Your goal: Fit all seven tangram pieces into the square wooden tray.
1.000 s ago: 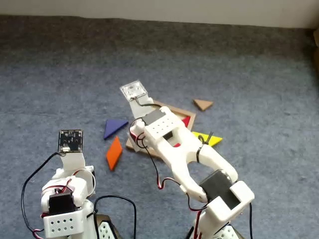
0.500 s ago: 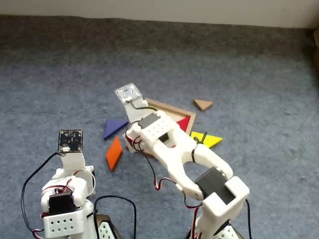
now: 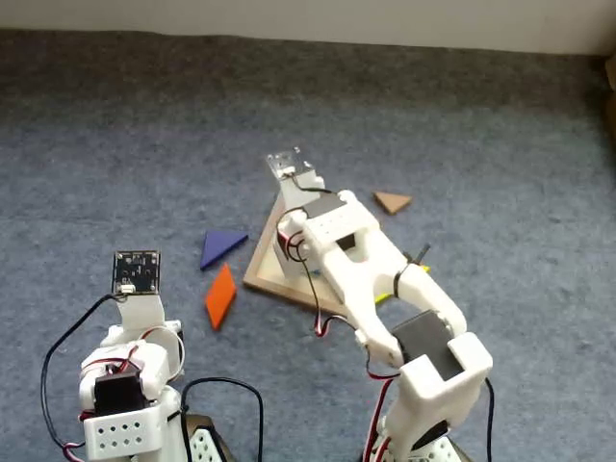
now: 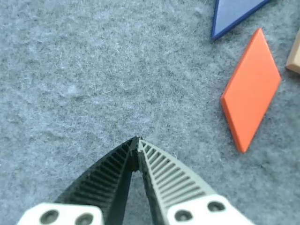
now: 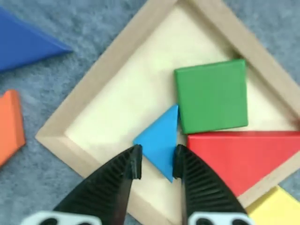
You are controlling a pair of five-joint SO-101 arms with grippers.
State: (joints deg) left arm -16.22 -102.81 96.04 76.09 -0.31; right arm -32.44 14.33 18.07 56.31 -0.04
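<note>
Right wrist view: tray held 3 pieces: green square, red triangle, and light-blue triangle just beside both. Right gripper straddled its tip, jaws narrowly parted, probably to seat it flush. 4 outside: dark-blue triangle and orange parallelogram left, yellow piece near right, brown triangle far right. Left gripper closed, parked near left, likely to keep clear.

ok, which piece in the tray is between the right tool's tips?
The light blue triangle: its lower corner sits in the gap of the right tool. The green square and red triangle lie outside it.
</note>
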